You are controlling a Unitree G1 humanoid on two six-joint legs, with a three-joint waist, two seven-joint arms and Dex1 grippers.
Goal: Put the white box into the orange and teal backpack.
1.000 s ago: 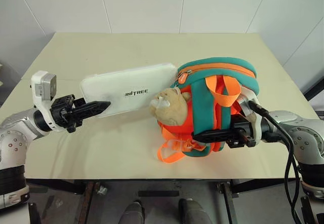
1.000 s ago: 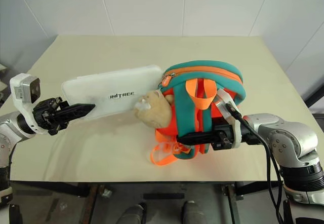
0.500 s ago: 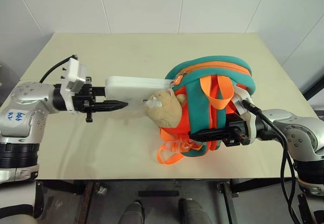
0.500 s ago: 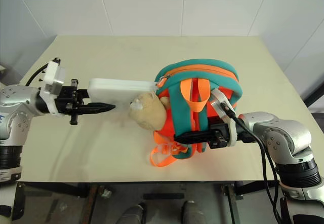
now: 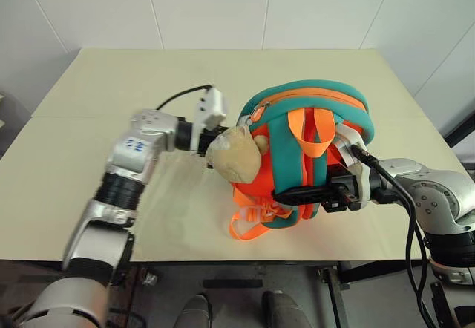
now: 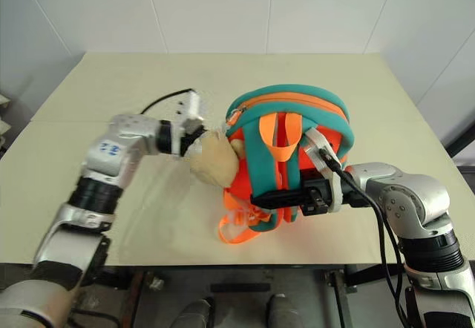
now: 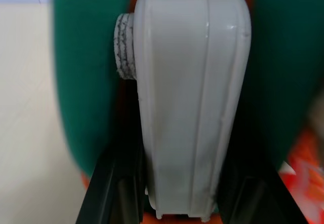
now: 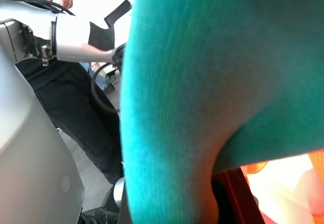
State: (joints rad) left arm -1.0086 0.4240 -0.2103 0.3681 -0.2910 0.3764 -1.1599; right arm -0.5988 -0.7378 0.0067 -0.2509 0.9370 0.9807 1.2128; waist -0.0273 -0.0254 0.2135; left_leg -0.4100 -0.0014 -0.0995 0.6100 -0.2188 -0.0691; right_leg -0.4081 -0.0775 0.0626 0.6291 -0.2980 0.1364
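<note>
Insertion step: left gripper (image 7: 182, 203) clamps the white box (image 7: 190, 97) edge-on at the backpack (image 5: 312, 150) mouth (right gripper (image 5: 308, 194) pinched on its teal strap), next needs pushing deeper, then letting go.

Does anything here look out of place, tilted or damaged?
Nothing looks damaged or spilled. The backpack is tilted, propped by the right gripper shut on its straps. The left gripper holds the white box edge-on at the bag's opening, beside the plush toy.
</note>
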